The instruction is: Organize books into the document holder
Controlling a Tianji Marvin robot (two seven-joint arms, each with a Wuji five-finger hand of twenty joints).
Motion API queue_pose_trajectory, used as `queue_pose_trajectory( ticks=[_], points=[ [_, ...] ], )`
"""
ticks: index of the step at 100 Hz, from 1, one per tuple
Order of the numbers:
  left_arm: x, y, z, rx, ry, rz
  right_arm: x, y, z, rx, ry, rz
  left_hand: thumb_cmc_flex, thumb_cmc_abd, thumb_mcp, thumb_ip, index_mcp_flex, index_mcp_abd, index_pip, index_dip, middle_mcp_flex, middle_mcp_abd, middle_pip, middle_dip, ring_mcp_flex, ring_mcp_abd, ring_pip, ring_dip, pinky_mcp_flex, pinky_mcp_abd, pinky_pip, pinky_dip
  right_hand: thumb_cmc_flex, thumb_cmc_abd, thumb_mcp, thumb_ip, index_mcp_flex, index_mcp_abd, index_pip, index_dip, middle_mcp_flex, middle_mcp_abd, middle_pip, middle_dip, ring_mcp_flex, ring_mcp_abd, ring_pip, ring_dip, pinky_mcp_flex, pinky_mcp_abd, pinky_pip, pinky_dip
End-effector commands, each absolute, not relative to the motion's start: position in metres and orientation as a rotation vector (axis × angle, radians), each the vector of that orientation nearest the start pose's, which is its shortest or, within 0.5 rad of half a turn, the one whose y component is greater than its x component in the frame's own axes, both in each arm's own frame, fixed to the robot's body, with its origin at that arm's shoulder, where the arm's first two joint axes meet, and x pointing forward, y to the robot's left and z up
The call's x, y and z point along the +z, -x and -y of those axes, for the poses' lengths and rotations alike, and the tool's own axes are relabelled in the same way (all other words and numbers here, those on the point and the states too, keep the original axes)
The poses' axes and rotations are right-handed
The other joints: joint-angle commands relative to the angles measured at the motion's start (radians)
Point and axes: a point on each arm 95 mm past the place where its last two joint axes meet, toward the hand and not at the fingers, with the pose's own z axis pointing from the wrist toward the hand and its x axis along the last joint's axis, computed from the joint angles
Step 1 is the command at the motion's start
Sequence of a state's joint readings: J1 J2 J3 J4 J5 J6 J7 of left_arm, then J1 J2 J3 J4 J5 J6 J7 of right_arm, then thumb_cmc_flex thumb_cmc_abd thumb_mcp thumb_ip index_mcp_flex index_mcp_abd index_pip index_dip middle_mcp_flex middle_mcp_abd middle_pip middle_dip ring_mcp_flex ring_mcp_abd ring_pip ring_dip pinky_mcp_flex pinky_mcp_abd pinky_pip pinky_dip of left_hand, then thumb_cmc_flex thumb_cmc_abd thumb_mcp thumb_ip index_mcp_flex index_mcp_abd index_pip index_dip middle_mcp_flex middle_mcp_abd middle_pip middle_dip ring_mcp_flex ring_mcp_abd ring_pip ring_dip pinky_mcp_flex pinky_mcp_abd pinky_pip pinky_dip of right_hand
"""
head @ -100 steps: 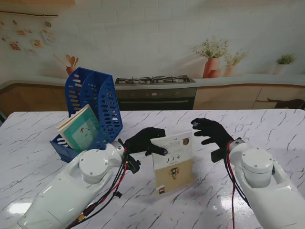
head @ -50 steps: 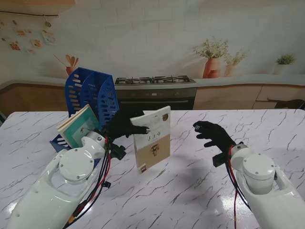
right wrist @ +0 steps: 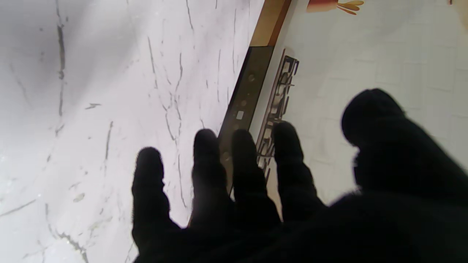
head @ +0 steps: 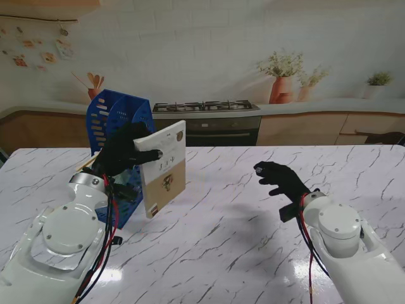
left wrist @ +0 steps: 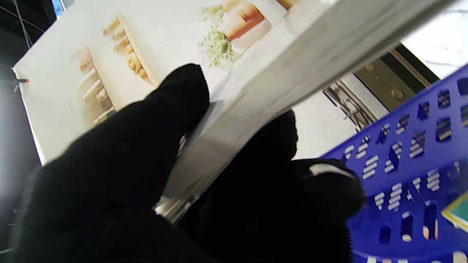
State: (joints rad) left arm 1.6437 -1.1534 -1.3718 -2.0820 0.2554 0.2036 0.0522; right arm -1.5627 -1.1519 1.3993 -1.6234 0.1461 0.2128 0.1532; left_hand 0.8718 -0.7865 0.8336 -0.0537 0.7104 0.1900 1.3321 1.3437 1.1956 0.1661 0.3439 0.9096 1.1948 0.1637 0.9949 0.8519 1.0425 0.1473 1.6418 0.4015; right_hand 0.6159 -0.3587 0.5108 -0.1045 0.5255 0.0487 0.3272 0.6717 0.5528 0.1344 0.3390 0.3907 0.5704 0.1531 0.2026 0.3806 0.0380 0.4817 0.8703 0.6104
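Observation:
My left hand [head: 123, 154], in a black glove, is shut on a white and tan book [head: 164, 168] and holds it upright in the air, just right of the blue document holder [head: 107, 120]. In the left wrist view the thumb and fingers [left wrist: 153, 120] pinch the book's edge [left wrist: 278, 69], with the holder's perforated blue wall [left wrist: 413, 146] beside it. A greenish book corner [left wrist: 457, 213] shows inside the holder; my arm hides it in the stand view. My right hand [head: 278, 178] hovers over the table on the right, fingers [right wrist: 208, 164] spread, holding nothing.
The white marble table [head: 253, 240] stretches between my arms. Behind its far edge stand a stove [head: 205, 106] and a counter with potted plants [head: 281, 79]. My left forearm [head: 63, 247] lies close in front of the holder.
My left hand has carried the book up and to the left, from the table's middle to beside the holder. The right hand has barely moved.

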Motion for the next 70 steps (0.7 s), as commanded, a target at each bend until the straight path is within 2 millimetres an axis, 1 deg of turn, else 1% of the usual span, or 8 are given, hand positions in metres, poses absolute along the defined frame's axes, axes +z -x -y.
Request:
queue_pose_trajectory(
  ticks=[1, 25, 34, 52, 70],
  points=[
    [-0.156, -0.366, 0.011, -2.164, 1.625, -0.723, -0.311, -0.416, 0.036, -1.901, 2.386, 0.624, 0.135, 0.031, 0.172, 0.094, 0.054, -0.067, 0.077, 0.007, 0.048, -0.130, -0.013, 0.016, 0.065, 0.000, 0.006, -0.025, 0.021, -0.215, 0.122, 0.024, -0.007, -0.002, -0.021, 0.034, -0.008, -0.028, -0.006, -0.010, -0.015, -0.023, -0.010, -0.008, 0.005, -0.019, -0.023, -0.005, -0.004, -0.036, -0.008, 0.006],
    [-0.148, -0.347, -0.014, -2.046, 1.591, -0.654, -0.313, -0.413, 0.036, -1.896, 2.389, 0.632, 0.134, 0.034, 0.169, 0.096, 0.052, -0.067, 0.077, 0.006, 0.048, -0.130, -0.016, 0.017, 0.065, -0.005, 0.011, -0.023, 0.021, -0.218, 0.124, 0.026, -0.019, -0.008, -0.002, 0.032, -0.004, -0.032, -0.003, -0.011, -0.010, -0.024, -0.010, -0.007, 0.010, -0.019, -0.020, -0.004, 0.000, -0.032, -0.008, 0.014],
    [-0.144, -0.343, -0.023, -2.002, 1.590, -0.630, -0.313, -0.413, 0.036, -1.897, 2.388, 0.637, 0.134, 0.035, 0.168, 0.096, 0.051, -0.067, 0.077, 0.006, 0.047, -0.131, -0.017, 0.017, 0.065, -0.006, 0.012, -0.023, 0.022, -0.218, 0.125, 0.026, -0.022, -0.006, 0.001, 0.031, -0.005, -0.033, -0.003, -0.012, -0.011, -0.027, -0.010, -0.007, 0.010, -0.022, -0.020, -0.003, 0.000, -0.032, -0.008, 0.015],
    [-0.139, -0.341, -0.040, -1.938, 1.572, -0.573, -0.314, -0.412, 0.036, -1.893, 2.391, 0.647, 0.134, 0.034, 0.166, 0.098, 0.050, -0.069, 0.076, 0.005, 0.047, -0.132, -0.018, 0.019, 0.065, -0.006, 0.014, -0.023, 0.022, -0.219, 0.125, 0.027, -0.021, -0.001, 0.000, 0.030, -0.009, -0.032, -0.004, -0.013, -0.017, -0.029, -0.011, -0.007, 0.010, -0.026, -0.020, -0.003, 0.000, -0.035, -0.009, 0.017],
    [-0.140, -0.344, -0.055, -1.872, 1.552, -0.524, -0.315, -0.412, 0.036, -1.888, 2.392, 0.655, 0.134, 0.034, 0.165, 0.098, 0.049, -0.071, 0.077, 0.006, 0.048, -0.134, -0.018, 0.020, 0.065, -0.007, 0.015, -0.023, 0.022, -0.218, 0.127, 0.028, -0.014, 0.003, -0.008, 0.030, -0.013, -0.031, -0.004, -0.014, -0.021, -0.029, -0.010, -0.007, 0.004, -0.029, -0.022, -0.004, -0.005, -0.041, -0.015, 0.016]
  ],
)
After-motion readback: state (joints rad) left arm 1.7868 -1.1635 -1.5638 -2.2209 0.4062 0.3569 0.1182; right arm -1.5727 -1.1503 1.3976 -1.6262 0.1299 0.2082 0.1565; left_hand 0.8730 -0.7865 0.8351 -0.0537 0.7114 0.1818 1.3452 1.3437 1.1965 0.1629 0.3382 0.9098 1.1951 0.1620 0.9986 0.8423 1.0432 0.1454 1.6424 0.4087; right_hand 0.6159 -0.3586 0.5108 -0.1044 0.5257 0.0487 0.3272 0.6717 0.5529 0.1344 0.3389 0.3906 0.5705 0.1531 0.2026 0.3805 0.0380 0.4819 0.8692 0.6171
